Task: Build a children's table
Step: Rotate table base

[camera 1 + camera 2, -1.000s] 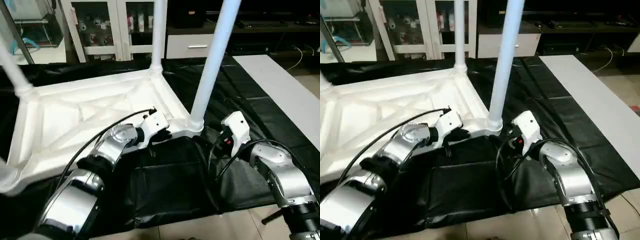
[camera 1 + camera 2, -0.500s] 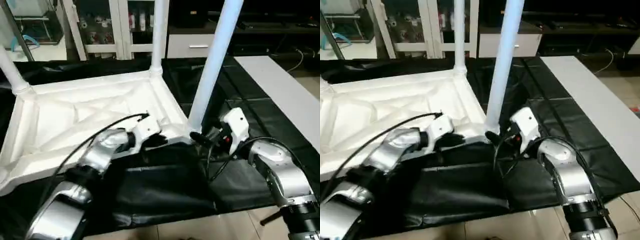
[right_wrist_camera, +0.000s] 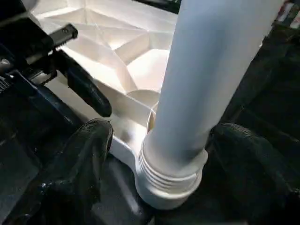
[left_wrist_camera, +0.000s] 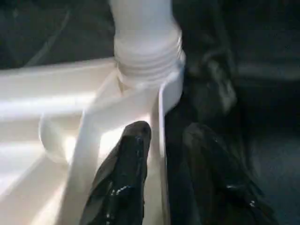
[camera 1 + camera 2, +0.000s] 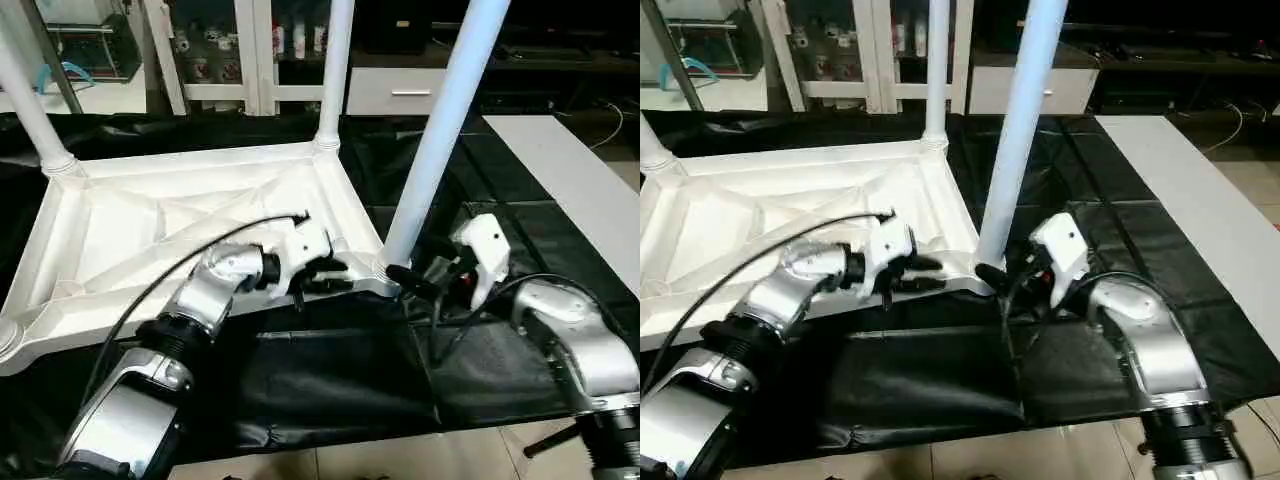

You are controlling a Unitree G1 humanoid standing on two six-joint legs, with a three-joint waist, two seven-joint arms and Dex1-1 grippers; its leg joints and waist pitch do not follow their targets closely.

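Children's table: upside down on black sheet, legs up. Prob. light, stiff, slick plastic; hold by rim or leg base. Left tool part open astride rim; right tool wide open around near leg.

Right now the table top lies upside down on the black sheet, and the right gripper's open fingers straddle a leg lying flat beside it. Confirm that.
Wrong: the leg stands upright in the table top's corner socket, as the right wrist view shows. The right gripper does straddle it, open.
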